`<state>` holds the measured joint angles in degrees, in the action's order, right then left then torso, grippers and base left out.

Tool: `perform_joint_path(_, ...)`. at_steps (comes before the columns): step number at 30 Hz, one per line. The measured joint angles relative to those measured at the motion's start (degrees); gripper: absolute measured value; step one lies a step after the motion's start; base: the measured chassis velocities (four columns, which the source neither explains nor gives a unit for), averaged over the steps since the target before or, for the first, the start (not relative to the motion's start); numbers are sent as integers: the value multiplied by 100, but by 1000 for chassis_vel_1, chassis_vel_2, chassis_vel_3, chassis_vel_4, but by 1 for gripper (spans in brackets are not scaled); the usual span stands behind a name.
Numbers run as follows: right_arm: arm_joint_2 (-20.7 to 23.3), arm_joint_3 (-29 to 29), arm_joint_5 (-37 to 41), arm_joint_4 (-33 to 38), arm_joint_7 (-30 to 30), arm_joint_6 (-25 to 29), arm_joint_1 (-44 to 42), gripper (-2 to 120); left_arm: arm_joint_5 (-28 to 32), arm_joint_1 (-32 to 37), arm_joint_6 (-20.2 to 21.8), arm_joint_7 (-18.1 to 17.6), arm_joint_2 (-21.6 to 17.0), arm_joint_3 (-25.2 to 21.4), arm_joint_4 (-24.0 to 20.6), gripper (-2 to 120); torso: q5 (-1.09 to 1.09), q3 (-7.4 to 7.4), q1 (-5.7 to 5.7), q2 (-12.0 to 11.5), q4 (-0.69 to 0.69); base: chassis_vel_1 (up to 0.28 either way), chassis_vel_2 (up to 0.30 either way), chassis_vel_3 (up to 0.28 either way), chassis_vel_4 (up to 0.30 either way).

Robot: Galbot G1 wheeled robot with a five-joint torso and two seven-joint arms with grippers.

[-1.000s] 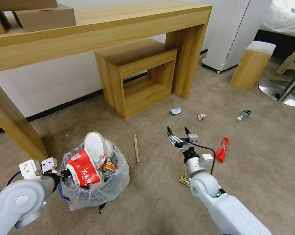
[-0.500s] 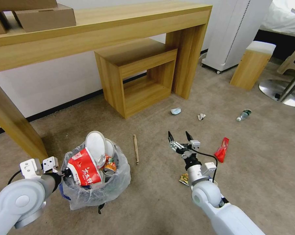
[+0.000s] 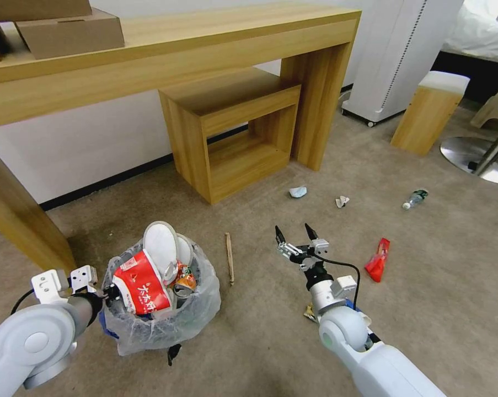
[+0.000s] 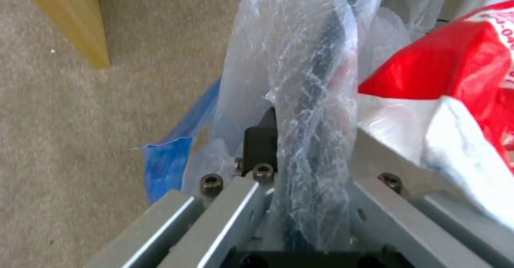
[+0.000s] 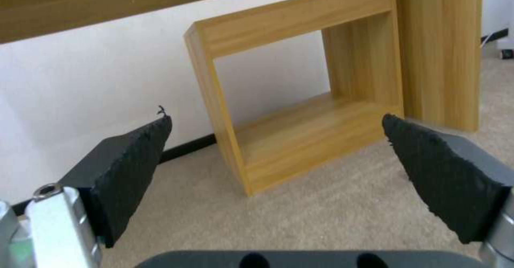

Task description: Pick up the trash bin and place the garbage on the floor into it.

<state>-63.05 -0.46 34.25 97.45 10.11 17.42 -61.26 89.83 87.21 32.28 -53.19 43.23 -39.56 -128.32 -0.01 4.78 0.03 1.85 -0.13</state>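
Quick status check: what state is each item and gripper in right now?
Bag-lined dark trash bin: upright, full, rim clamped.
Left gripper: shut on the rim.
Right gripper: open, empty, above the carpet.
Wooden stick: flat on the beige carpet floor.
Red wrapper: crumpled, on the floor.
Clear bottle: lying down.

1 bin (image 3: 166, 325), 3 boxes (image 3: 67, 33), maybe 6 litter bits (image 3: 378, 260)

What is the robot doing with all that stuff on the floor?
It is tidying up. Its left gripper is clamped on the rim of the trash bin, already stuffed with litter. Its right gripper hangs open above the carpet, with a wooden stick and red wrapper lying nearby.
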Motion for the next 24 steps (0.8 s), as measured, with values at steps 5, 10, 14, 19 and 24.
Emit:
perform_joint_path(5, 28, -70, 21, -102, -124, 91, 62, 100, 0, 7, -5, 0, 1, -17, 14, 0, 0, 0, 0, 0, -1, -62, 46, 61, -55)
perform_joint_path(10, 14, -147, 28, -116, -113, 118, 122, 100, -1, 14, -14, -1, 21, -20, 11, 0, 1, -1, 0, 0, 0, -85, 75, 78, -75)
perform_joint_path(14, 3, -181, 19, -120, -101, 123, 145, 100, -12, 33, -14, -2, 36, -41, 1, 0, 1, -1, 0, 0, -1, -145, 158, 176, -150)
perform_joint_path(19, 30, -199, -83, -150, -145, 173, 167, 100, -37, 62, -15, -4, 74, -59, -18, 0, 1, 0, 1, 0, 0, -157, 175, 159, -166)
perform_joint_path(24, 28, -210, -191, -204, -215, 272, 183, 100, -55, 70, -16, -4, 94, -60, -20, 0, 1, 1, 1, -1, -2, -112, 97, 102, -98)
